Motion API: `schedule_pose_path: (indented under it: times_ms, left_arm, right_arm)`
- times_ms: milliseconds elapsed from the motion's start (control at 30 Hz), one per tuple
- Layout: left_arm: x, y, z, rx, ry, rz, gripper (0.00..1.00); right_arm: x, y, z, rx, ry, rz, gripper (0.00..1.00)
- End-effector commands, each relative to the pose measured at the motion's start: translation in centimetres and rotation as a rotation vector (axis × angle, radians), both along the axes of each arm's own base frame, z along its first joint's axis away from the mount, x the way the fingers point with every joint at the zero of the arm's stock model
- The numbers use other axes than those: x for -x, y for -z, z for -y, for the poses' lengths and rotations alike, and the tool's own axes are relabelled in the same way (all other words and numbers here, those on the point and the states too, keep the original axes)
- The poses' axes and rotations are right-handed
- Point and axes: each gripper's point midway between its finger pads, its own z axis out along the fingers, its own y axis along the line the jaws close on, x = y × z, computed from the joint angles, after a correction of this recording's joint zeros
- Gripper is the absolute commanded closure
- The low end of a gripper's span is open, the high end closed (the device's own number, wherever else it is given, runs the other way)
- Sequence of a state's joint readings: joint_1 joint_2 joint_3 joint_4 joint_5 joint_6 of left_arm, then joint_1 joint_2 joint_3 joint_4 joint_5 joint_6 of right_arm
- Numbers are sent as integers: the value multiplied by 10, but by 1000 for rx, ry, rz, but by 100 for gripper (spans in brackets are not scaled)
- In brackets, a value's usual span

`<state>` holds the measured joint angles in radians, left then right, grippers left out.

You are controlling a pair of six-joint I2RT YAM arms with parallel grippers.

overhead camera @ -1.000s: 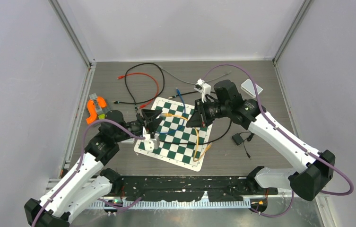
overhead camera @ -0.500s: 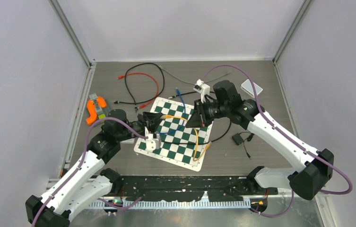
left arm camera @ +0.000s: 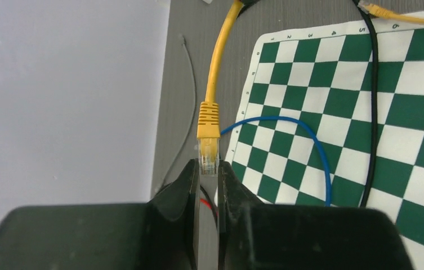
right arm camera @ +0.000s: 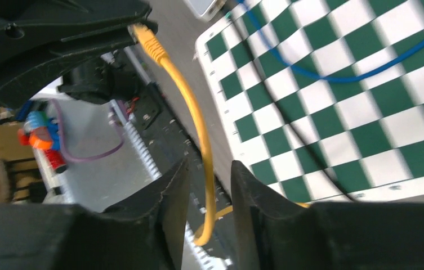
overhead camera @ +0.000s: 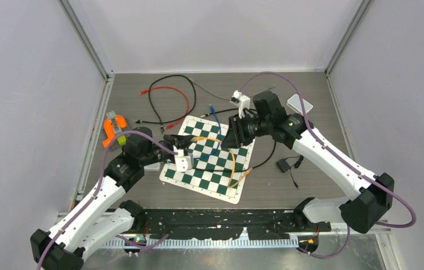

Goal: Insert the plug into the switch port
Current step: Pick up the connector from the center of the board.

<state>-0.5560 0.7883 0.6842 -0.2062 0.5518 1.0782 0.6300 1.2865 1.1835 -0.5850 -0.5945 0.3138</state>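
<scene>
My left gripper (left arm camera: pixel 208 166) is shut on the clear tip of the yellow network plug (left arm camera: pixel 208 147). Its yellow cable (left arm camera: pixel 221 56) runs away from the fingers over the table. In the top view the left gripper (overhead camera: pixel 183 142) is above the far-left part of the checkered mat (overhead camera: pixel 209 179). My right gripper (right arm camera: pixel 210 169) is open, and the yellow cable (right arm camera: pixel 198 126) passes between its fingers without being pinched. In the top view the right gripper (overhead camera: pixel 228 140) faces the left one. A small white box (overhead camera: pixel 300 104), possibly the switch, lies at the back right.
A blue cable (overhead camera: pixel 214 115) and a black cable (overhead camera: pixel 260 160) cross the mat. Red and black leads (overhead camera: pixel 170 93) lie at the back. An orange tool (overhead camera: pixel 114 128) is at the left, a black adapter (overhead camera: pixel 284 165) at the right, and a pale device (overhead camera: pixel 153 166) is under the left arm.
The left gripper has turned slightly and closed on the plug. The right wrist has moved a little back and left, with the yellow cable still between its fingers.
</scene>
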Motion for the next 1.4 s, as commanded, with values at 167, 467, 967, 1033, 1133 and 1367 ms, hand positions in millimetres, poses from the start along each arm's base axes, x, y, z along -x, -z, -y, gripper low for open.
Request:
schedule_pose_path:
  times_ms: [167, 467, 967, 1033, 1133, 1367]
  left_arm:
    - [1, -39, 6, 263, -136, -387, 100]
    - [20, -45, 19, 370, -119, -664, 100]
    - [27, -16, 18, 276, -118, -746, 100]
    - [28, -16, 17, 272, -113, -745, 100]
    - [32, -13, 17, 254, -90, -749, 100]
    - [37, -8, 16, 226, -66, -749, 100]
  right_arm:
    - [-55, -119, 40, 21, 102, 709, 42]
    - [-26, -138, 24, -121, -192, 1195, 36]
    - [-2, -47, -53, -55, -650, 1249, 47]
    - [-6, -38, -58, -29, -650, 1238, 50]
    - [-9, -33, -62, -9, -641, 1237, 54]
    - [-13, -30, -67, 2, -637, 1249, 54]
